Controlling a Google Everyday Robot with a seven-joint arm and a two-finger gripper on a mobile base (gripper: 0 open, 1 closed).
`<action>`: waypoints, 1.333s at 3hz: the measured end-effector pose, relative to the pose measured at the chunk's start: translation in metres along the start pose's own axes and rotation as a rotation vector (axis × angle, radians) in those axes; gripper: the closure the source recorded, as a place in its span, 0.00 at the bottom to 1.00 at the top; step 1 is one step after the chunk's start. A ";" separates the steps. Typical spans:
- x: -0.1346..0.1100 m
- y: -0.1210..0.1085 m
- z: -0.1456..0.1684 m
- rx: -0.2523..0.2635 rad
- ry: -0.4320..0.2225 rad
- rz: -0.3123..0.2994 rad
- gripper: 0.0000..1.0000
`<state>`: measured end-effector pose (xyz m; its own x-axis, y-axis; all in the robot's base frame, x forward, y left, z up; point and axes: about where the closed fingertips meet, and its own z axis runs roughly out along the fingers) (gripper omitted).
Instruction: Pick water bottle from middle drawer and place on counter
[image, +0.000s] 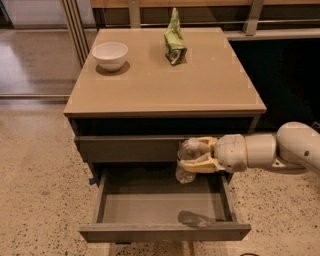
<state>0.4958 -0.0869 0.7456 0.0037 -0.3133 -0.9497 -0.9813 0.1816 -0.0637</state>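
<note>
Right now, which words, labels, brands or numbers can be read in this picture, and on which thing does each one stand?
None can be read.
The green bag on the counter: any print is too blurred to read.
The bottle, held by the hand above the open drawer: no label shows.

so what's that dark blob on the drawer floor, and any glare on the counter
Camera view: the blob looks like a shadow on the middle drawer floor, below the water bottle clamped in the gripper. Camera view, counter: a mild sheen, plus a shadow beside the white bowl.
</note>
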 end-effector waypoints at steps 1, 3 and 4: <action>0.000 0.000 0.000 0.000 0.000 0.000 1.00; -0.081 -0.018 -0.014 -0.057 -0.007 0.043 1.00; -0.177 -0.054 -0.046 -0.047 0.017 0.097 1.00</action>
<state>0.5395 -0.0845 0.9310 -0.0949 -0.3126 -0.9451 -0.9849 0.1678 0.0434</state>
